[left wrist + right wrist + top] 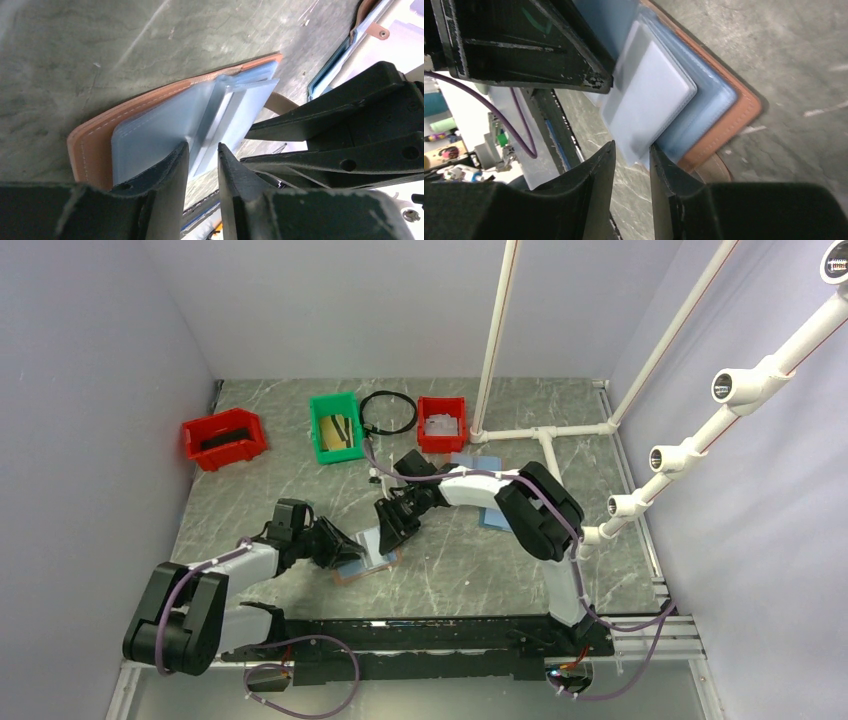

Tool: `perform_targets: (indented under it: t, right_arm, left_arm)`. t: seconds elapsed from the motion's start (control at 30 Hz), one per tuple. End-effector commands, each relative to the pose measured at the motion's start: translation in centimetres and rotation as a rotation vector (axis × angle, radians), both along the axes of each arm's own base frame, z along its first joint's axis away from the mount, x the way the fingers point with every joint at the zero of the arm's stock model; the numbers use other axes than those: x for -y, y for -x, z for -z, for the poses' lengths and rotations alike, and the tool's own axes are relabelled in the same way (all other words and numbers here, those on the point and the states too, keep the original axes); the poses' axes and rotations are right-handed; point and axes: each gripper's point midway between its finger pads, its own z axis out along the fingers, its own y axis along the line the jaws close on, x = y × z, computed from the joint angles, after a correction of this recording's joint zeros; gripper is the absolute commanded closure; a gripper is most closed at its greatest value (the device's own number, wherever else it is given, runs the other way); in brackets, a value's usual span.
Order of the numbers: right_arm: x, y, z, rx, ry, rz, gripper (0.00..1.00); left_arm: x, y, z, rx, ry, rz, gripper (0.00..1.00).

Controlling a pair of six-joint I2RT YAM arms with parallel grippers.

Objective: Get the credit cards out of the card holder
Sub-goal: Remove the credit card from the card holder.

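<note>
The card holder (366,562) lies open on the table between my two grippers. Its reddish-brown cover (92,145) shows under pale blue pocket pages (150,135). My left gripper (338,548) is at the holder's left side. Its jaws (202,145) stand a narrow gap apart, with a page edge reaching between the tips. My right gripper (390,535) is at the holder's right side, over the cover (729,120). Its jaws (632,145) are also narrowly apart. The corner of a pale pocket page (649,100), lifted up, sits between those tips. The cards are hidden.
At the back stand a red bin (224,437), a green bin (337,426), a black ring (388,411) and a second red bin (441,423). A blue-covered holder (492,519) lies under the right arm. A white pipe frame (545,430) stands at the right.
</note>
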Motion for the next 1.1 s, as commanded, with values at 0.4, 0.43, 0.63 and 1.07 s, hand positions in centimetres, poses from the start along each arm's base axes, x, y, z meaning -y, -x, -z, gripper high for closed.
perform_targets:
  t: [0.4, 0.43, 0.63, 1.07]
  right_arm:
    - [-4.0, 1.3, -4.8, -0.129, -0.215, -0.085, 0.75]
    - [-4.1, 1.5, -5.1, -0.131, -0.227, -0.093, 0.74]
    - [-4.3, 2.5, -6.4, -0.133, -0.271, -0.130, 0.66]
    - [-5.7, 3.2, -5.6, -0.165, -0.258, -0.152, 0.60]
  left_arm:
    - [0.7, -1.0, -1.2, 0.071, 0.052, 0.004, 0.50]
    - [0.8, -0.9, -1.2, 0.069, 0.058, 0.001, 0.48]
    - [0.3, -1.0, -1.9, 0.078, 0.059, -0.058, 0.39]
    - [-0.5, -0.2, -2.8, 0.114, 0.096, -0.146, 0.31]
